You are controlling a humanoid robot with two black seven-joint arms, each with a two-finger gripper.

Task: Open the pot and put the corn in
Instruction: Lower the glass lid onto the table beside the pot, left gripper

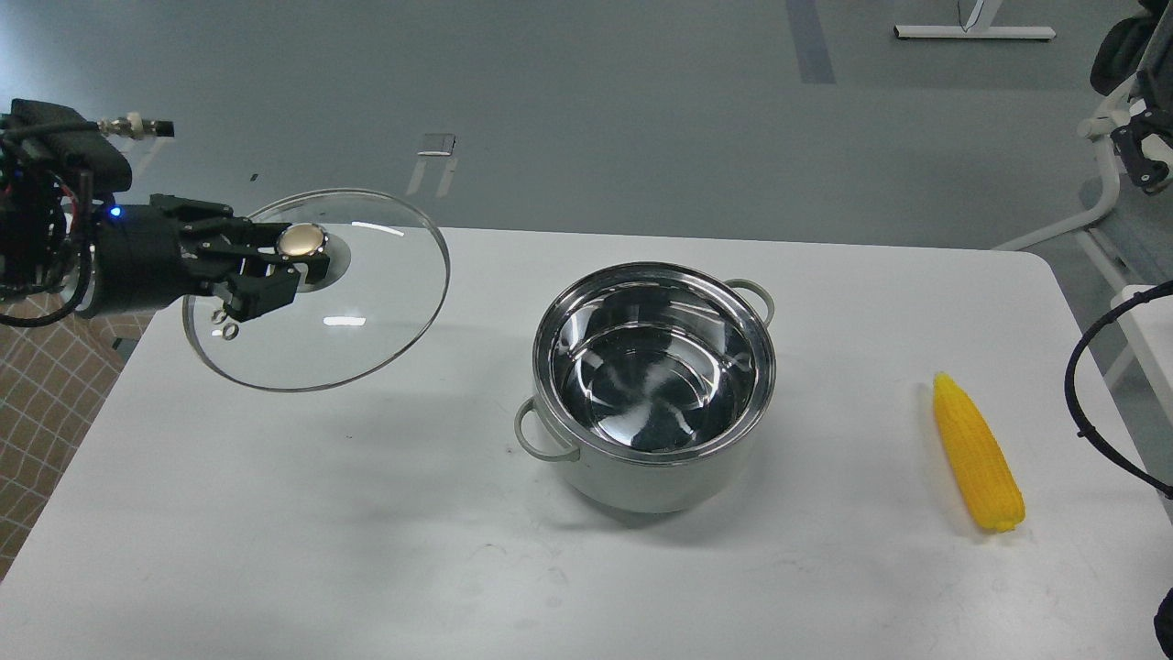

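The pale grey-green pot (pixel 652 385) stands open in the middle of the white table (pixel 367 513), its shiny steel inside empty. The yellow corn (pixel 977 452) lies on the table to the pot's right, near the right edge. My left gripper (pixel 295 257) is shut on the gold-topped knob of the round glass lid (pixel 348 312) and holds the lid tilted in the air over the table's far left part, well left of the pot. My right gripper is out of view; only a black cable (pixel 1090 403) shows at the right edge.
A white metal frame (pixel 1113 183) stands on the grey floor beyond the table's right corner. A chequered cloth (pixel 37 394) lies left of the table.
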